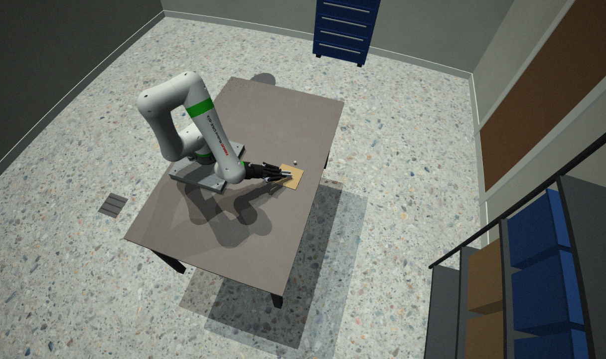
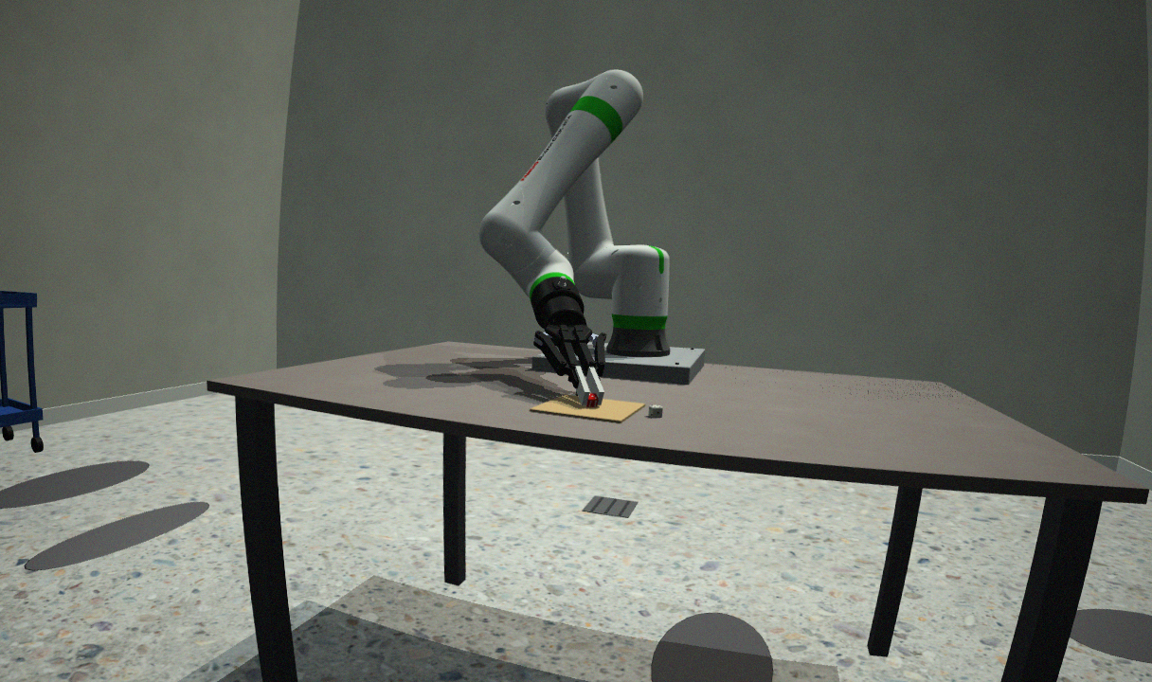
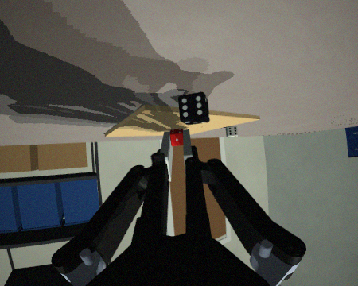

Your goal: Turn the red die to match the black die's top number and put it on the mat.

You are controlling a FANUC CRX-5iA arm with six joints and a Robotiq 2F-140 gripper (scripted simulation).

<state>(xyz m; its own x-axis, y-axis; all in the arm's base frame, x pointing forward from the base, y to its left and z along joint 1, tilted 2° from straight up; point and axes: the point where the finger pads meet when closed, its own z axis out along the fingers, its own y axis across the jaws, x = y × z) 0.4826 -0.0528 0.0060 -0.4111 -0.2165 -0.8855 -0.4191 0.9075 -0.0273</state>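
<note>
Item: red die (image 3: 176, 137), pinched in my gripper (image 3: 177, 140) just above the mat (image 2: 576, 408), near the black die (image 3: 194, 107). Pending: set it flat, matching number up.

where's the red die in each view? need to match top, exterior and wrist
Top: not discernible; the end effector hides it over the middle of the mat.
Exterior: red die pinched at the fingertips, just above the mat, table centre.
Wrist: red die between the fingertips, centre frame, below the black die; this view is inverted.
Shared landmark: the tan mat.
</note>
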